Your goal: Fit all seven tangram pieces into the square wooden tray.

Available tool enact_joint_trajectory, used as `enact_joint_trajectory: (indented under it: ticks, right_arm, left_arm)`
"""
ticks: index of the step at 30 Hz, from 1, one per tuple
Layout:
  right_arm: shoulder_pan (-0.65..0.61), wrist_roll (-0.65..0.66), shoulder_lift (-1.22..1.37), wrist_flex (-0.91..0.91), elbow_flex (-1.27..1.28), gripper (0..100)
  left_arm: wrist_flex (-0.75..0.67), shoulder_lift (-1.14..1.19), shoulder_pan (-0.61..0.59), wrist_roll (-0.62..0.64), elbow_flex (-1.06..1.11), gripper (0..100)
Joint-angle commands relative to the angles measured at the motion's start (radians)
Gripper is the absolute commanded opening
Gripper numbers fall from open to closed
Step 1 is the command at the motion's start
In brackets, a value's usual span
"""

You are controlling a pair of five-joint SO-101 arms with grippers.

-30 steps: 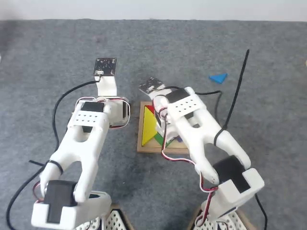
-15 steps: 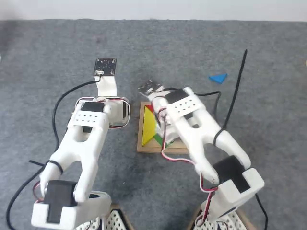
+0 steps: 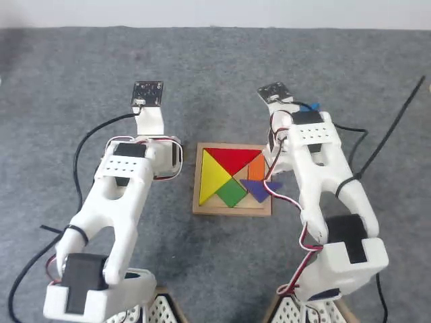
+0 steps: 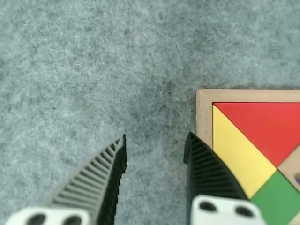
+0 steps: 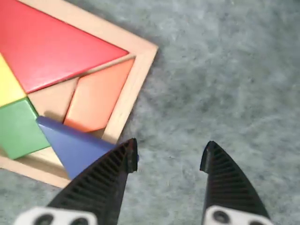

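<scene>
left gripper (image 4: 156,139): fingers apart; right gripper (image 5: 171,143): fingers apart

There is one square wooden tray (image 3: 197,176). Five coloured pieces lie in or on it. Three are triangles: one red triangle (image 3: 232,159), one yellow triangle (image 3: 212,180) and one purple triangle (image 3: 256,189). The other two are one green square (image 3: 231,193) and one orange four-sided piece (image 3: 256,166). One more, a small blue piece (image 3: 311,105), shows on the grey carpet (image 3: 67,81), partly hidden behind an arm, so six pieces can be counted in all. There are two arms, the left arm (image 3: 121,195) and the right arm (image 3: 323,168). Each carries one gripper, the left gripper (image 4: 156,140) and the right gripper (image 5: 171,143), two altogether.
</scene>
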Motion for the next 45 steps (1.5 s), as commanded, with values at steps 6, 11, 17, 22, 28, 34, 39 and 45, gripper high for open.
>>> enact_joint_trajectory:
  ticks: [6,11,17,22,28,34,39,45]
  right_arm:
    - [0.013,0.068,-0.013,0.082,0.081,22.0]
    - [-0.015,0.068,-0.005,0.044,0.107,22.0]
    - [-0.019,0.068,0.015,-0.019,0.104,22.0]
    - [-0.022,0.06,0.119,-0.045,0.028,22.0]
    - [-0.035,0.031,0.133,-0.021,-0.081,22.0]
    - [-0.062,0.031,0.133,-0.018,-0.097,22.0]
    - [-0.105,0.032,0.139,-0.016,-0.091,22.0]
    - [-0.125,0.025,0.107,0.013,-0.106,22.0]
  left_arm:
    - [-0.02,-0.043,0.003,-0.008,-0.012,20]
    - [-0.018,-0.043,0.003,-0.008,-0.012,20]
    - [-0.015,-0.049,0.002,-0.008,-0.012,20]
    - [-0.015,-0.049,0.002,-0.008,-0.012,20]
    - [-0.017,-0.046,0.002,-0.008,-0.012,20]
    - [-0.018,-0.048,0.002,-0.008,-0.012,20]
    - [-0.018,-0.046,0.002,-0.008,-0.013,20]
    - [-0.02,-0.046,0.002,-0.008,-0.013,20]
